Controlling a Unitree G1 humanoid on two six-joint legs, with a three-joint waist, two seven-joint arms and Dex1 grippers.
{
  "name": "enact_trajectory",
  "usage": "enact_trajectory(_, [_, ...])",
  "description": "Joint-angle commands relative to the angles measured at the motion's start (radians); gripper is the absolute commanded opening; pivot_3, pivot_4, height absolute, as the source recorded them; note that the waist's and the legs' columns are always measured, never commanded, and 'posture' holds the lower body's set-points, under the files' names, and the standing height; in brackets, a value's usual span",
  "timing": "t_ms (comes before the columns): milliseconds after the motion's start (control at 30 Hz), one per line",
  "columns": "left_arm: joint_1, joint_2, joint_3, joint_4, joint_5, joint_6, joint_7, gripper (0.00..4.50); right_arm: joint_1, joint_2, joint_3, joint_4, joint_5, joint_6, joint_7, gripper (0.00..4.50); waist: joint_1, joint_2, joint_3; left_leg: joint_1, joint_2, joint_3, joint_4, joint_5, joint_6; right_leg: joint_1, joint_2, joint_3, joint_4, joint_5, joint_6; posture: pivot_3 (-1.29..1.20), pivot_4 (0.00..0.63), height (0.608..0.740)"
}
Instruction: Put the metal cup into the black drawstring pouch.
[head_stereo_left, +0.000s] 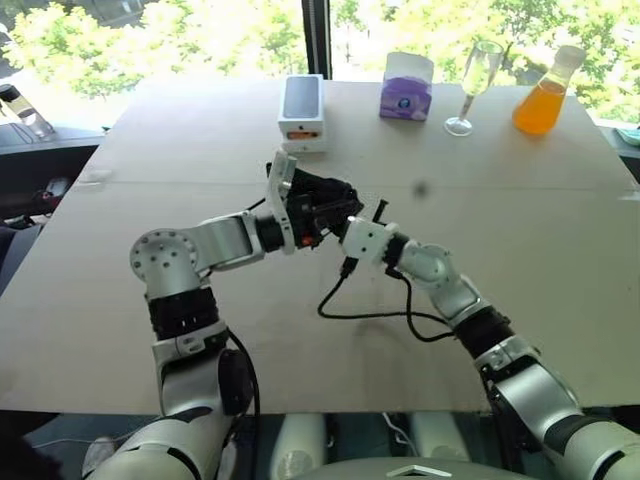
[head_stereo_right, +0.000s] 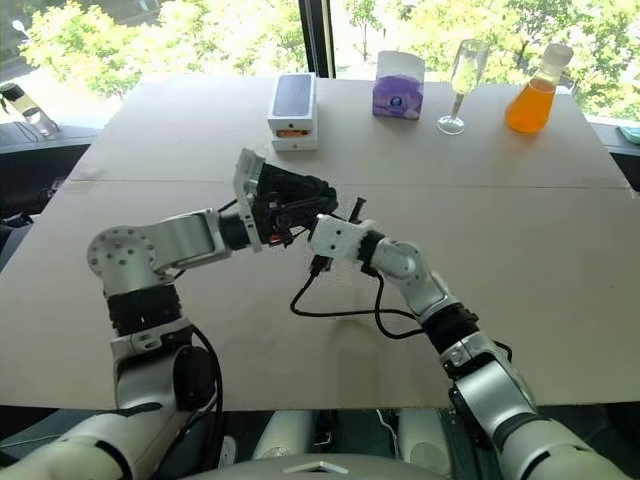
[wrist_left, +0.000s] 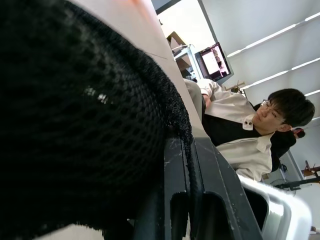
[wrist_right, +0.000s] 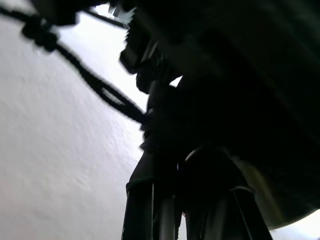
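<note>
Pouch (head_stereo_left: 325, 205): held up above the table's (head_stereo_left: 520, 250) middle, bunched between both grippers.
Left gripper (head_stereo_left: 318, 215): clenched on the pouch's mesh.
Right gripper (head_stereo_left: 352, 218): clenched on the pouch from 4 o'clock.
Cup: I cannot tell where it is.
Box (head_stereo_left: 302, 112): at 12 o'clock from the pouch, well apart.

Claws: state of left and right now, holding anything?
Left claw: closed on the black pouch, held up off the table.
Right claw: closed, up against the pouch; what it grips cannot be told.
</note>
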Motion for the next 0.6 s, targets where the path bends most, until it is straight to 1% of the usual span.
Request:
enact_trajectory(33, [0.048, 0.015, -0.058, -0.072, -0.158, 0.031, 0.017, 0.0, 0.015, 0.025, -0.085, -0.06, 0.156, 0.075, 0.047, 0.08, 0.002, 0.0, 0.0, 0.0, 0.0, 0.0, 0.0, 0.0, 0.0, 0.0, 0.0, 0.0, 0.0, 0.0, 0.0, 0.0, 0.15, 0.737])
enact_trajectory(133, [0.088, 0.052, -0.097, -0.09, -0.243, -0.012, 0.059, 0.0, 0.039, 0.036, -0.102, -0.095, 0.219, 0.134, 0.076, 0.08, 0.006, 0.0, 0.0, 0.0, -0.001, -0.002, 0.001, 0.0, 0.0, 0.001, -0.002, 0.001, 0.0, 0.0, 0.0, 0.0, 0.15, 0.737])
enact_trajectory(300, [0.14, 0.115, -0.169, -0.122, -0.363, -0.105, 0.117, 0.0, 0.036, 0.068, -0.149, -0.13, 0.373, 0.275, 0.147, 0.08, 0.003, 0.0, 0.0, 0.0, -0.001, -0.003, 0.001, 0.0, 0.0, 0.001, -0.001, 0.001, 0.0, 0.0, 0.0, 0.0, 0.15, 0.737])
enact_trajectory(433, [0.16, 0.163, -0.209, -0.171, -0.362, -0.173, 0.098, 0.0, 0.039, 0.094, -0.186, -0.177, 0.502, 0.409, 0.197, 0.08, 0.003, 0.0, 0.0, 0.0, -0.001, -0.002, 0.0, 0.0, 0.0, 0.001, -0.001, 0.001, 0.001, 0.0, 0.0, 0.0, 0.15, 0.737])
enact_trajectory(533, [0.178, 0.198, -0.228, -0.181, -0.376, -0.214, 0.093, 0.0, 0.043, 0.107, -0.212, -0.187, 0.552, 0.472, 0.199, 0.08, 0.004, 0.0, 0.0, 0.0, -0.001, -0.002, 0.0, 0.0, 0.0, 0.001, -0.001, 0.0, 0.0, 0.0, 0.0, 0.0, 0.15, 0.737])
enact_trajectory(600, [0.192, 0.224, -0.227, -0.196, -0.353, -0.233, 0.068, 0.0, 0.047, 0.115, -0.235, -0.188, 0.588, 0.513, 0.197, 0.08, 0.004, 0.001, 0.0, 0.0, -0.001, -0.002, 0.0, 0.0, 0.0, 0.001, -0.001, 0.0, 0.0, 0.0, 0.0, 0.0, 0.15, 0.737])
